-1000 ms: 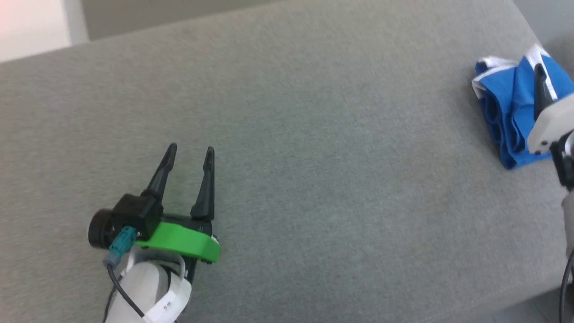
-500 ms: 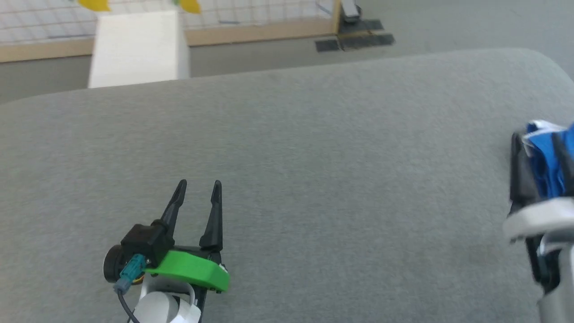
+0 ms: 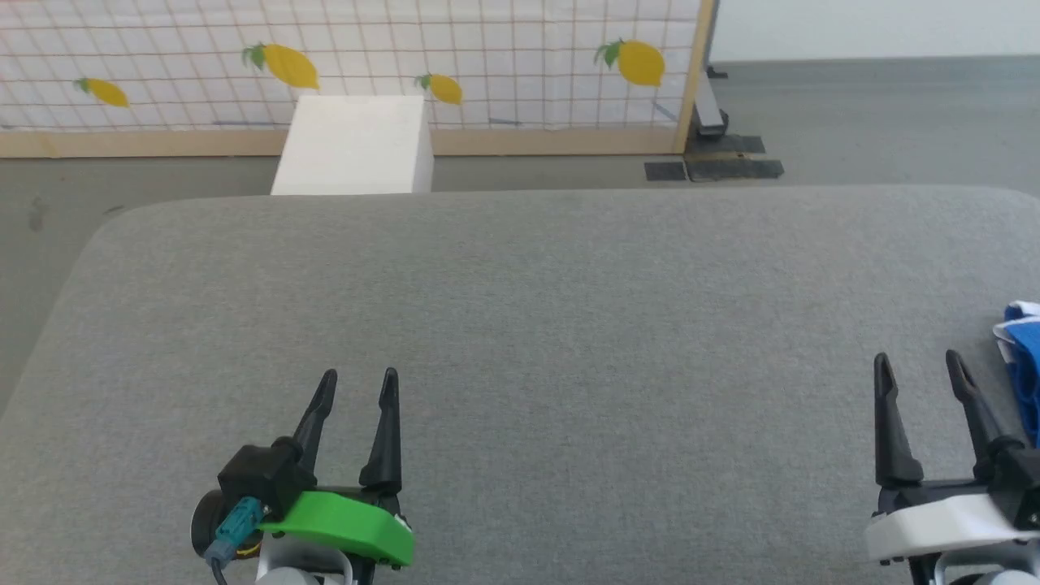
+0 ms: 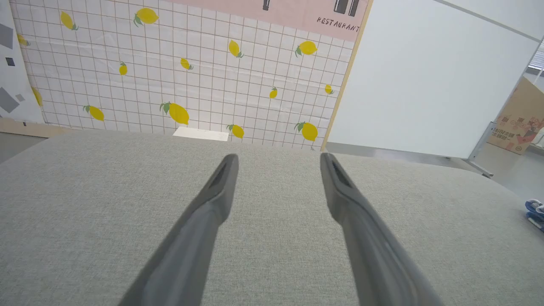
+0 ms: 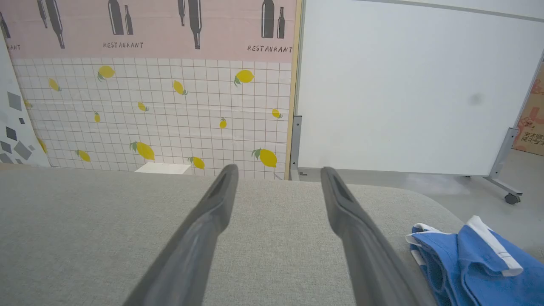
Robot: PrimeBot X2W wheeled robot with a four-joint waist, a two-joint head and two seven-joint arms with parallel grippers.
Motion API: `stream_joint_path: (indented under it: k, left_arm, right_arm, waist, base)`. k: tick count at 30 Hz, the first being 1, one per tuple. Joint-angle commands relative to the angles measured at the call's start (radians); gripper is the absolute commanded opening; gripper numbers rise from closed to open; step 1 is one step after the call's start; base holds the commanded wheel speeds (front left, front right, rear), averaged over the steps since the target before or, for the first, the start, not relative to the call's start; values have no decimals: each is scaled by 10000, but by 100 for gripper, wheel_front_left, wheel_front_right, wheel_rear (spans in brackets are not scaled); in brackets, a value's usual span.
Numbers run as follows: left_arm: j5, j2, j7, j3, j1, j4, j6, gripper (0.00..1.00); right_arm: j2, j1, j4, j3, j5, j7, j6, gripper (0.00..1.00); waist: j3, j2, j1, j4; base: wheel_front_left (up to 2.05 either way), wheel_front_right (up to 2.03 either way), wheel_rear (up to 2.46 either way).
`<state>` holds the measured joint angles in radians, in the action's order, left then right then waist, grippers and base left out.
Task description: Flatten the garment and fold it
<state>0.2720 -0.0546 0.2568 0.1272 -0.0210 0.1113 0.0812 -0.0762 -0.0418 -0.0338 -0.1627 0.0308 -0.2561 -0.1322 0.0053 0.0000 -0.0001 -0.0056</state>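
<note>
Grey fabric worktop point(image 3: 569, 309), lemon-print screen point(image 3: 487, 65) behind.
Left hand point(image 3: 359, 375): fingers spread wide, empty, near-left of worktop. Right hand point(image 3: 916, 357): fingers spread wide, empty, near-right. Garment point(image 5: 467, 263): blue, white-trimmed, folded at worktop's right edge, just beside right hand, not gripped. White box point(image 3: 353, 146): on floor beyond the far edge.
</note>
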Motion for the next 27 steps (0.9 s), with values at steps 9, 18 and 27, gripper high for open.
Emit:
stream_joint_path:
  k: [9,18,27]
  left_arm:
    - [28,42,49,-31,246,102,-57,100]
    - [37,43,49,-68,233,212,-71,100]
    - [125,43,49,-73,216,220,-129,100]
  right_arm:
    - [240,-573,412,324,-206,-56,15,100]
    - [257,-587,352,485,-15,-56,15,100]
    - [259,-621,289,593,181,-56,15,100]
  waist:
    - [-205,0,1,351]
    - [-153,0,1,359]
    - [-144,0,1,324]
  base:
    - [0,0,0]
    - [0,0,0]
    - [0,0,0]
